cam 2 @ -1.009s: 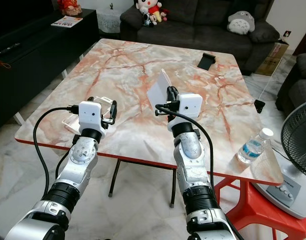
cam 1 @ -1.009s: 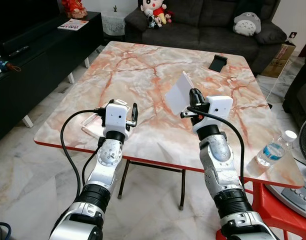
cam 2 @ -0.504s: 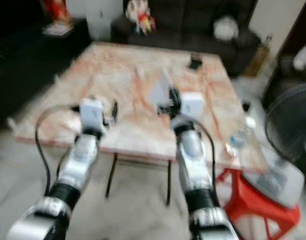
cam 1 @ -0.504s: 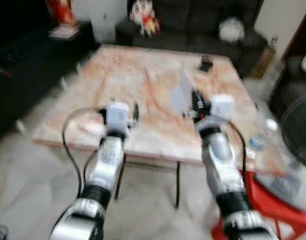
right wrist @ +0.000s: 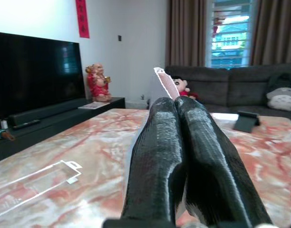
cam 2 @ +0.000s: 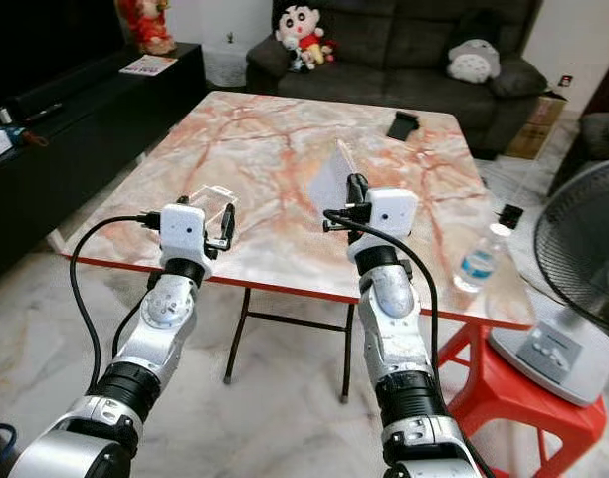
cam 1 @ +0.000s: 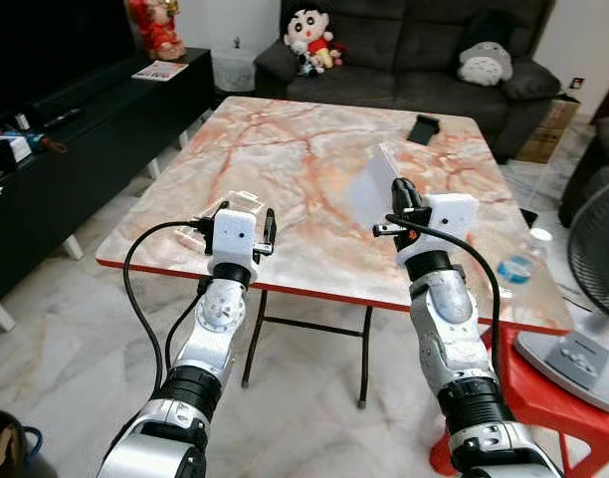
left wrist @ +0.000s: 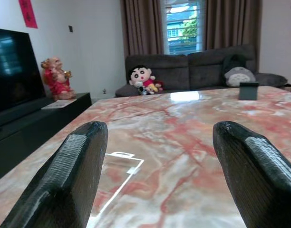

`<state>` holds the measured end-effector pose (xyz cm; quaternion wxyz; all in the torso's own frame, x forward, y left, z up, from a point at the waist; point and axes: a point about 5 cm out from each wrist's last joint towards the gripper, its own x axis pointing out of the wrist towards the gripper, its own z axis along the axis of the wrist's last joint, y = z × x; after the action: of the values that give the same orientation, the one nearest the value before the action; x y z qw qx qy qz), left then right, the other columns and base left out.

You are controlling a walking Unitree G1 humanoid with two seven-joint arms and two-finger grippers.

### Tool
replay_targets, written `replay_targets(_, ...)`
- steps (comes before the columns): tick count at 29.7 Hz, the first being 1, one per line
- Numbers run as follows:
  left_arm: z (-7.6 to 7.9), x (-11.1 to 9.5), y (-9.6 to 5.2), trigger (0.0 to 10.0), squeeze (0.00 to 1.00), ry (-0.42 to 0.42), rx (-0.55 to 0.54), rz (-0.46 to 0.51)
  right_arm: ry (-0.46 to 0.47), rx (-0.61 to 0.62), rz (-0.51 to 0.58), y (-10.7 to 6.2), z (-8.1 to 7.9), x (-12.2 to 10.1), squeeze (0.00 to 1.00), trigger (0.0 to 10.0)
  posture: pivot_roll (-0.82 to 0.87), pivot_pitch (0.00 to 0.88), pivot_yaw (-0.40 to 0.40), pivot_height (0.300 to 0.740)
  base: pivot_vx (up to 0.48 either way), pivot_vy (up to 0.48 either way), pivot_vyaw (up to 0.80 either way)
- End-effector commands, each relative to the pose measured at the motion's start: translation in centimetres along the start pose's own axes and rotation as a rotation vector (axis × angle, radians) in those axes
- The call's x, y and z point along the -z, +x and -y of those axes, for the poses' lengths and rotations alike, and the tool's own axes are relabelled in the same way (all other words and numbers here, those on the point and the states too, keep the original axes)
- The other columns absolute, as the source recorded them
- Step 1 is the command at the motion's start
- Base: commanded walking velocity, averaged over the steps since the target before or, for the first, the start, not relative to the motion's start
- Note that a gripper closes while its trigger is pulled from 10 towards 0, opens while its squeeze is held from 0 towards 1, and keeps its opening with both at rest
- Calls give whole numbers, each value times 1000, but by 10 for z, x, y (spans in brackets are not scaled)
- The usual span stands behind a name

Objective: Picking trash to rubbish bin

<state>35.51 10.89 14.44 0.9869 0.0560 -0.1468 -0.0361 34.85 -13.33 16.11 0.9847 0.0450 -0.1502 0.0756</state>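
A: What's changed vs. 1 s ago?

B: Mostly the viewpoint. More floor is seen under the marble table (cam 1: 285, 159) now, and the near red edge sits further from the camera, so the robot is judged to be backed off a bit. Blur at 0.5 s ago fits walking. Nothing on the table is seen to be shifted.

A: Right gripper?

B: The right gripper (cam 1: 399, 191) is closed tight on a white card-like scrap (cam 1: 369, 182), held upright above the table's near right part, same as before. In the wrist view the fingers (right wrist: 157, 137) are pressed together w/ the scrap's tip poking out above them.

A: Left gripper?

B: The left gripper (cam 1: 247, 225) is spread wide, nothing held. It's kept at the table's near left edge, just beside a clear plastic piece (cam 1: 217, 212) that lies flat on the marble; the same piece (left wrist: 118, 164) is seen between the finger pads in the left wrist view.

A: Meaning for the task?

B: One scrap is secured, prob. ready to be carried off. No bin is made out for sure; a dark object (cam 1: 6, 453) at the floor's near left corner can't be identified. The clear piece is not yet picked. A water bottle (cam 1: 518, 267) at the table's right edge is untouched.
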Motion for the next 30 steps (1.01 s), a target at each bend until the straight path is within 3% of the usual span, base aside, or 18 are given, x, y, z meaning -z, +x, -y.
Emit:
replay_targets(1,0,-1,1,10000,0,3,0,8,6,15,0,0,4,-1,0,10000,-138,0,-61,740,0,0,0)
replay_targets(30,3,0,1,10000,0,2,33,7,-1,66,-22,-6,18,4,0,10000,-150,0,-38,740,-243,0,0)
